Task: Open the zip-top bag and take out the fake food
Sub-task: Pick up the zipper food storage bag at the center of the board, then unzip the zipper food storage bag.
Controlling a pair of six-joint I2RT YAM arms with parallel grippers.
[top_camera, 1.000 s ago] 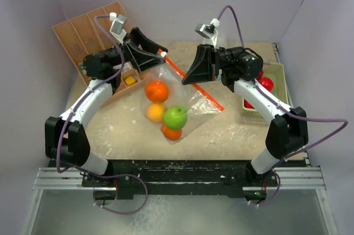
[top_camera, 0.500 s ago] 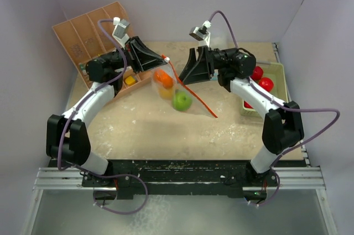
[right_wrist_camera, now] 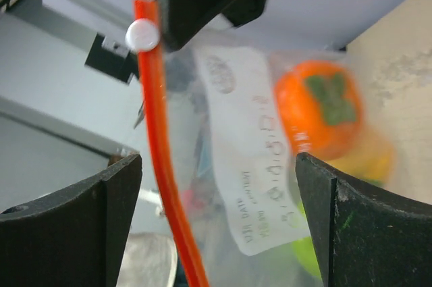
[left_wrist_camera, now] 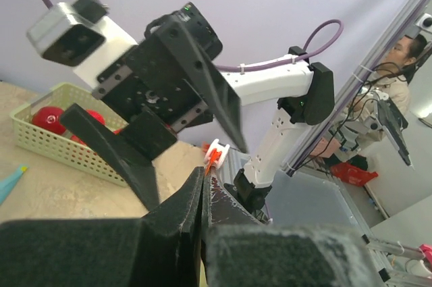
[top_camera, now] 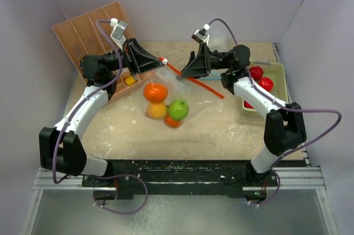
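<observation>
Bag (top_camera: 187,98) anchored by zip (top_camera: 213,90), fruit (top_camera: 156,92) inside.
Left gripper (top_camera: 162,59) clamps zip end at 11 o'clock as anchor; right gripper (top_camera: 180,74), 1 o'clock, jaws wide, holding nothing.

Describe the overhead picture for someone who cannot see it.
A robot's left hand pinches one corner of a clear bag of toy fruit, while its right hand is open beside the bag's orange zip strip. More red fruit sits in a green basket at right.
</observation>
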